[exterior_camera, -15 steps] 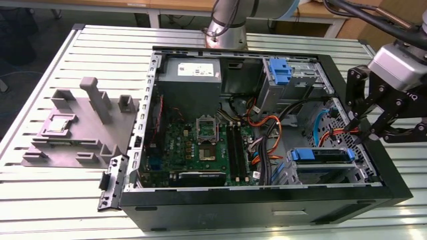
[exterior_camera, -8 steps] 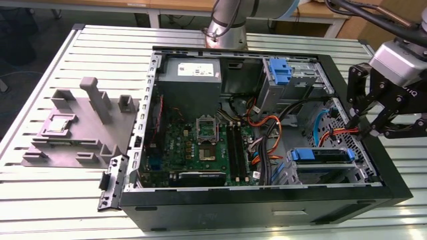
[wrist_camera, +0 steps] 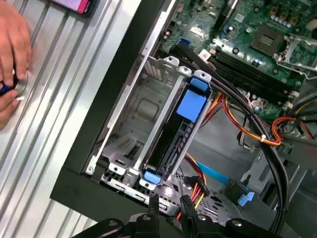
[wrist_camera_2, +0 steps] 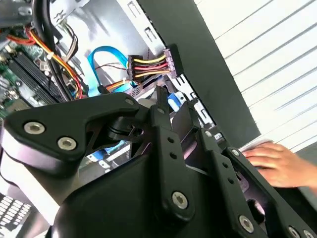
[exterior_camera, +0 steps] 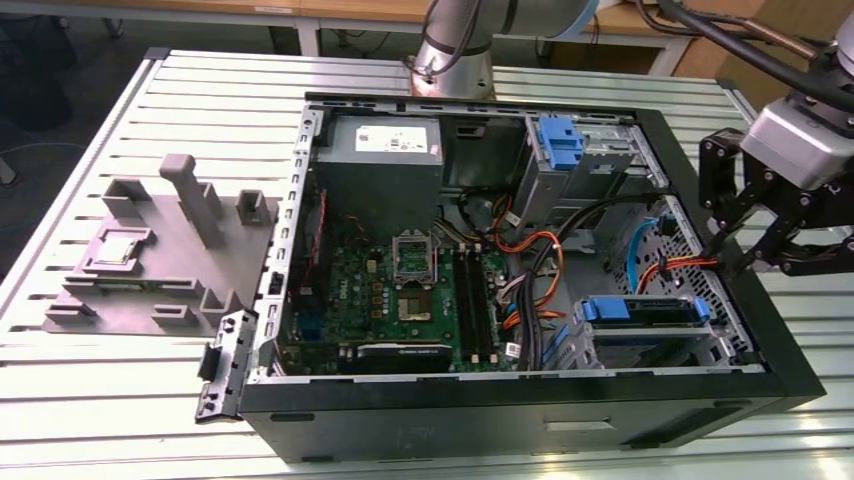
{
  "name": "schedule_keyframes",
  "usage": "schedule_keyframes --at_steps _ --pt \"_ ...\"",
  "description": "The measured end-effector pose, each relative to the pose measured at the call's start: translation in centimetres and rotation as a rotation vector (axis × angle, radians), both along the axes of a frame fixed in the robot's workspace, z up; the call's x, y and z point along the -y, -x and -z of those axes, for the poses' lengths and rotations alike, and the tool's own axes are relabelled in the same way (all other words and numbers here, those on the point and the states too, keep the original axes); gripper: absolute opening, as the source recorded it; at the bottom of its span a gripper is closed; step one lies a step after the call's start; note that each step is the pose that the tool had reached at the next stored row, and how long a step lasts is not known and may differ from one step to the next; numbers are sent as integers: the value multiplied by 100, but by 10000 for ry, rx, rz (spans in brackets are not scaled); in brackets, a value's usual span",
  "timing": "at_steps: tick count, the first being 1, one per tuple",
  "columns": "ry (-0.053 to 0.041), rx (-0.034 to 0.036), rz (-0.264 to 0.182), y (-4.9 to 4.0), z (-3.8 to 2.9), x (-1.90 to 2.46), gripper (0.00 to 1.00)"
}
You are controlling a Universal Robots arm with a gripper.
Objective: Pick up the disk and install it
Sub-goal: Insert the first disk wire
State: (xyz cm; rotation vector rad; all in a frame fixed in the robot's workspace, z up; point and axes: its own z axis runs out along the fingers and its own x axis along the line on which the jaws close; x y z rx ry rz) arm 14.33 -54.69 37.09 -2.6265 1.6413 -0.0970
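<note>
Your tool (exterior_camera: 790,262) hangs empty with its jaws nearly together, and the disk (wrist_camera: 179,130) just below it already sits in its drive cage (wrist_camera: 130,116), so installation looks practically done.

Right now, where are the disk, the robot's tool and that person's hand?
the disk (wrist_camera: 190,105), first wrist view, on its blue bracket tab.
the tool (exterior_camera: 790,262), exterior view, between its fingertips.
the hand (wrist_camera_2: 275,163), second wrist view, mid-hand.

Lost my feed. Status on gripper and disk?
Gripper over case's edge on exterior view's right, holding nothing. Disk in blue bracket seated in drive cage. Person's hand on table beside case.
</note>
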Motion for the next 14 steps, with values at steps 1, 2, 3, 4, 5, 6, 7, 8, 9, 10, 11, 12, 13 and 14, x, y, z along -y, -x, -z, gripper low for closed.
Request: schedule_keyframes --at_steps 1,2,3,4,5,6,7,8,9,10,11,12,13,14 --pt "0 7 -168 0 2 0 31" --pt "-1 17 -328 0 5 0 31" --pt "0 33 -480 1 7 0 31" --pt "3 64 -617 1 9 1 31" --pt "6 118 -752 1 13 1 31" --pt "10 196 -859 1 16 0 31" --pt "15 290 -952 0 19 1 31" --pt "20 389 -1035 0 22 1 31" --pt "25 484 -1119 0 24 1 31" --pt "28 546 -1221 0 25 1 31" --pt "29 581 -1342 0 26 1 31" --pt "28 610 -1480 0 26 0 31" --pt "25 630 -1626 0 27 0 31" --pt "23 645 -1769 0 29 0 31"
